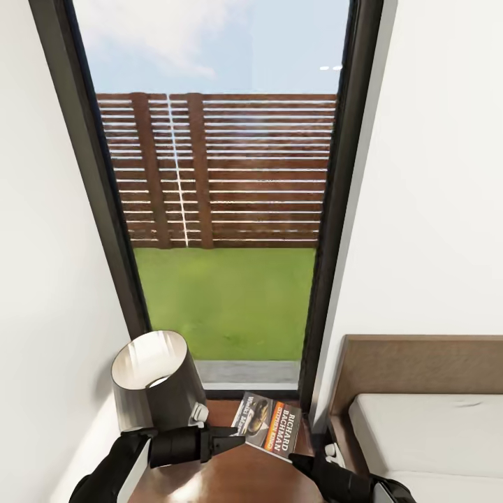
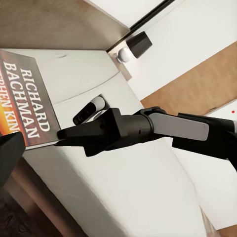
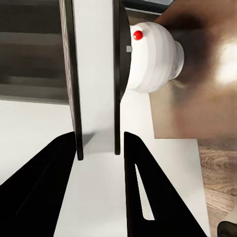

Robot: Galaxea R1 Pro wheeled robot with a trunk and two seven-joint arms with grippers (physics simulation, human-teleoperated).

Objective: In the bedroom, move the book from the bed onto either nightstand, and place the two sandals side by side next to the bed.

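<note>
Book (image 1: 269, 419) held up between right gripper fingers above nightstand (image 1: 230, 475) beside lamp (image 1: 155, 381); right gripper (image 3: 98, 148) fingers spread apart; left gripper (image 1: 234, 436) finger state unclear.

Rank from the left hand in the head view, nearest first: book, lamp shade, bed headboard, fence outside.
1. lamp shade: just up and left of the left hand, on the nightstand.
2. book: just right of the hand's tip; too close to the lamp shade to rank firmly.
3. bed headboard: farther right.
4. fence: outside, through the window.
</note>
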